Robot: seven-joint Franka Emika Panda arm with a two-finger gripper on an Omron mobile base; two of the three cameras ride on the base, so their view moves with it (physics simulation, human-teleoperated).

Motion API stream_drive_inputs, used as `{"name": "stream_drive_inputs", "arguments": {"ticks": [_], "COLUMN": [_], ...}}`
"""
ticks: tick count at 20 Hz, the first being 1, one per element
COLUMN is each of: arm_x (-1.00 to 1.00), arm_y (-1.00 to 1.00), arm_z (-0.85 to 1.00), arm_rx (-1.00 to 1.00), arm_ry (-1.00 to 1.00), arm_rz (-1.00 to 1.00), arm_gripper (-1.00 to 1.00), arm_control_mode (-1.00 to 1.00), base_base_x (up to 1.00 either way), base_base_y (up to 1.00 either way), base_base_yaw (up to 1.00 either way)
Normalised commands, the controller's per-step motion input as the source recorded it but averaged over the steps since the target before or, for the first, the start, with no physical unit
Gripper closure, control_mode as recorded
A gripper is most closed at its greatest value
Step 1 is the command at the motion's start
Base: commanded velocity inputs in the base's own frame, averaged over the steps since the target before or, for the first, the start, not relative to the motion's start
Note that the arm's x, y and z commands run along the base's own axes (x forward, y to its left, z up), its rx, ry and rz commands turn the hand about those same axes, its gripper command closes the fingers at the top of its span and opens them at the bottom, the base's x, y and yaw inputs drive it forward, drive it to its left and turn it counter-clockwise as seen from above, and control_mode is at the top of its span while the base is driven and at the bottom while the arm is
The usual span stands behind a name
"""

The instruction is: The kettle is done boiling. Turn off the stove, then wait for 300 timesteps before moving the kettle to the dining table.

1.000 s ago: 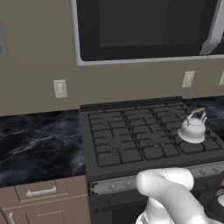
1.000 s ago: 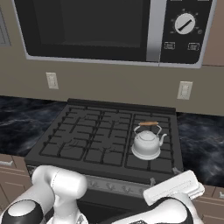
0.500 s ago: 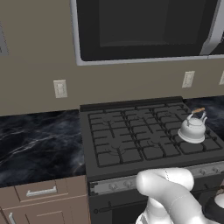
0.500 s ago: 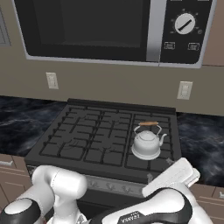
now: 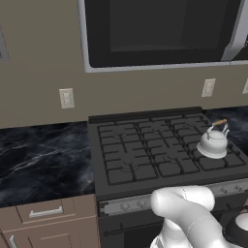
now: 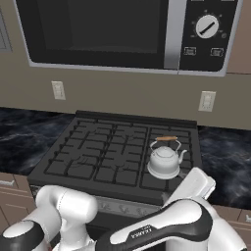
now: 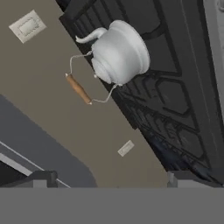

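Kettle (image 6: 164, 161) sits on the stove's (image 5: 145, 155) front right grate, handle upright, easy to grab from above. Gripper (image 7: 109, 181) hangs well back, jaws wide open, holding nothing.

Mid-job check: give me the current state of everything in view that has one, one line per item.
kettle: upright on the stove's right side, handle raised, not gripped.
stove: grates in place, no flame visible; knob positions too small to read.
microwave: door closed, dark inside.
drawer: shut.
pincer: open, holding nothing, pointed toward the kettle.
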Motion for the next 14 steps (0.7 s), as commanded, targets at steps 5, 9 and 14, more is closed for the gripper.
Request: {"name": "stream_drive_inputs", "arguments": {"ticks": [5, 9, 14], "arm_x": [0.0, 0.0, 0.02], "arm_y": [0.07, 0.05, 0.14], "arm_z": [0.14, 0.2, 0.2], "arm_rx": [-0.13, -0.13, -0.14], "arm_ry": [-0.01, 0.0, 0.0], "arm_rz": [0.06, 0.06, 0.05], "arm_gripper": [-1.0, -1.0, -1.0], "arm_control_mode": [-1.0, -1.0, -1.0], "base_base_x": [0.0, 0.0, 0.0], "base_base_y": [0.0, 0.0, 0.0], "base_base_yaw": [0.0, 0.0, 0.0]}}
